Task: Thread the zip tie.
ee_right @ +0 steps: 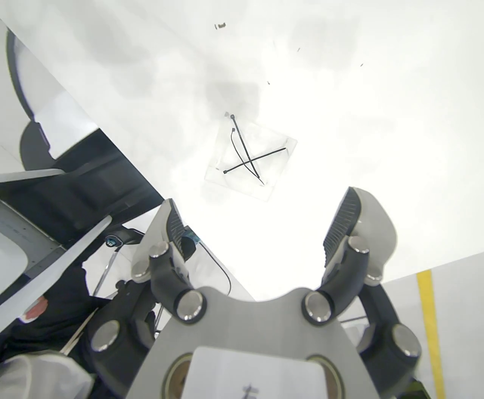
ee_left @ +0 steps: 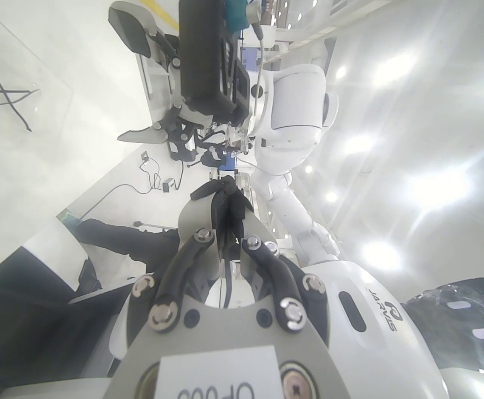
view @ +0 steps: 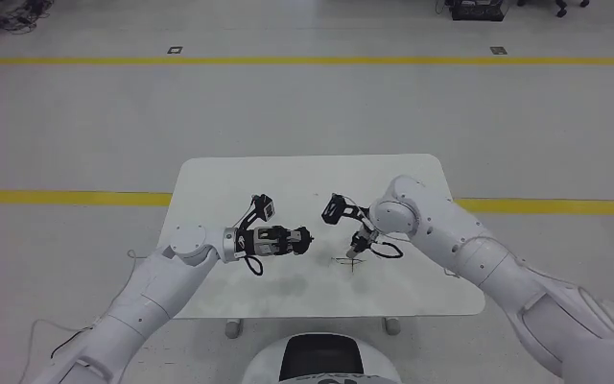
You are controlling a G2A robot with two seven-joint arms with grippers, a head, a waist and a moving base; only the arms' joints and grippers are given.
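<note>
My left gripper (view: 301, 240) hovers over the white table (view: 288, 182), left of centre, and is shut on a black zip tie (ee_left: 227, 206). The tie's strap (ee_left: 227, 279) runs back between the fingers (ee_left: 196, 215). My right gripper (ee_right: 261, 206) stands open and holds nothing, a little above the table and pointing nearly straight down at it; it is also seen as the right gripper (view: 359, 242) and the right gripper (ee_left: 132, 87). Three more black zip ties (ee_right: 245, 158) lie crossed in a shallow clear tray (ee_right: 280, 166) just beyond its fingertips, near the table's front, as the zip ties (view: 350, 261).
The table's front edge (view: 336, 315) lies close behind the tray. A few small dark specks (ee_right: 220, 25) dot the tabletop farther out. Yellow floor lines (view: 86, 198) run past the table on both sides.
</note>
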